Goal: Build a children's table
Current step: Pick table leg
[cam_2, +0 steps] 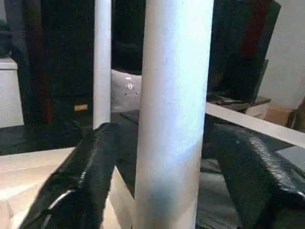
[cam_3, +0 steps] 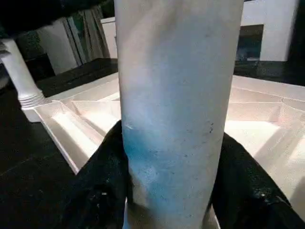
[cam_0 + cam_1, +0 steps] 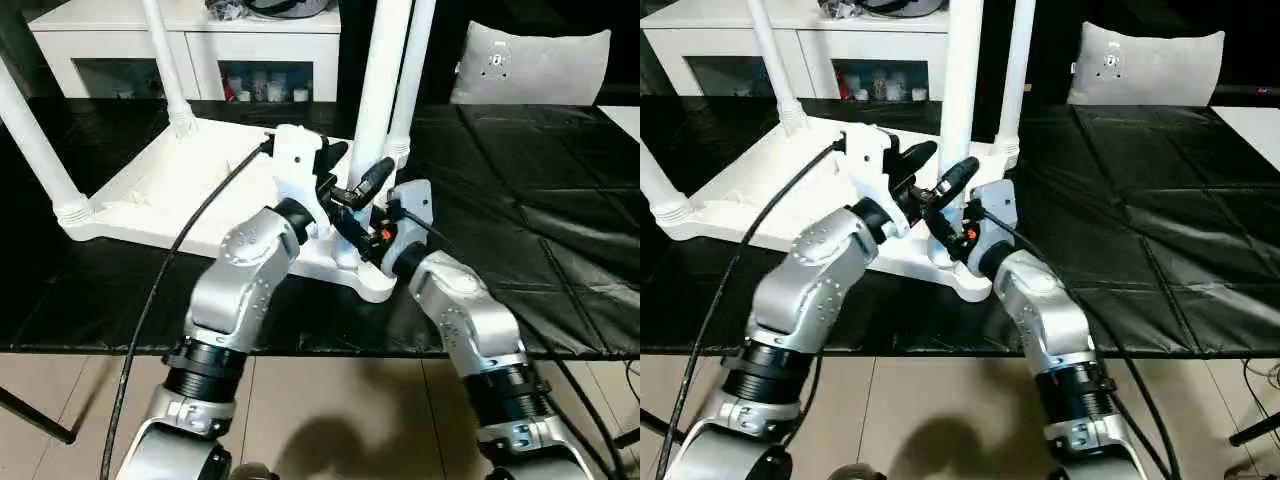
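Children's table (image 3: 170, 185) lying upside down on black surface (image 3: 520, 200); near-corner leg (image 3: 375, 90) standing in socket. R gripper (image 2: 169, 191) clamping it, L gripper (image 1: 162, 162) spread around it, prob not touching. I'm risking tilting leg, cross-seating.

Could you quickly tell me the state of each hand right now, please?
Left hand: open, fingers either side of the near leg, not touching.
Right hand: shut on the near leg.

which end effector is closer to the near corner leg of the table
Right. The right end effector has both fingers pressed against the near corner leg; the left end effector straddles it with gaps on each side.
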